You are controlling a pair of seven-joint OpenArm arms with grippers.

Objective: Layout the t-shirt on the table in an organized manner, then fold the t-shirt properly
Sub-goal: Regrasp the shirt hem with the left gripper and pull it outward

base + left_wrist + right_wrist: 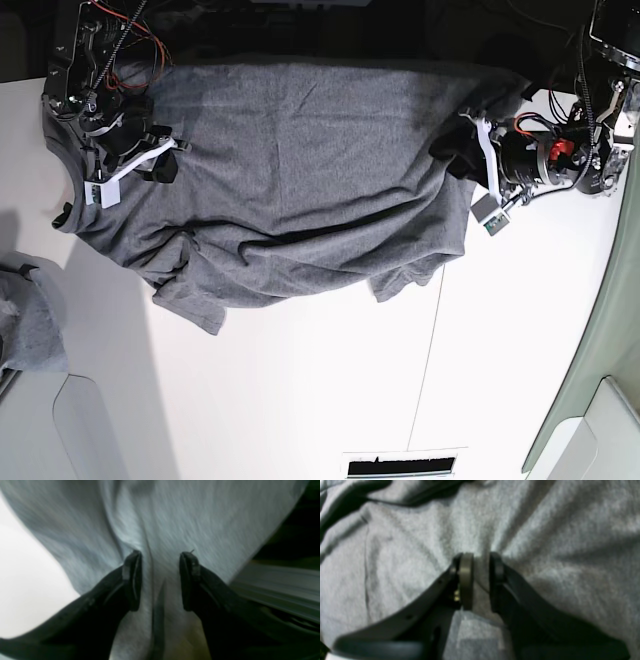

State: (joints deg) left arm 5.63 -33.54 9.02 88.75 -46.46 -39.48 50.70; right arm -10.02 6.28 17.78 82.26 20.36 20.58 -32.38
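The heather-grey t-shirt [300, 170] lies spread and wrinkled across the far part of the white table [300, 390], with one sleeve [190, 300] toward the front left. My right gripper [160, 150] is at the shirt's left end, near the collar. In the right wrist view it [481, 555] is shut on a bunched fold of the t-shirt [557, 542]. My left gripper [462, 135] is at the shirt's right edge. In the left wrist view it [160, 555] is part open, with a ridge of the t-shirt [200, 517] between its fingers, with the table [25, 580] below at left.
A smaller grey cloth bundle [25, 320] lies at the table's left edge. A thin dark seam [430, 350] runs across the tabletop. A dark slot [400, 465] sits at the front edge. The table's right edge [600, 330] is close to my left arm.
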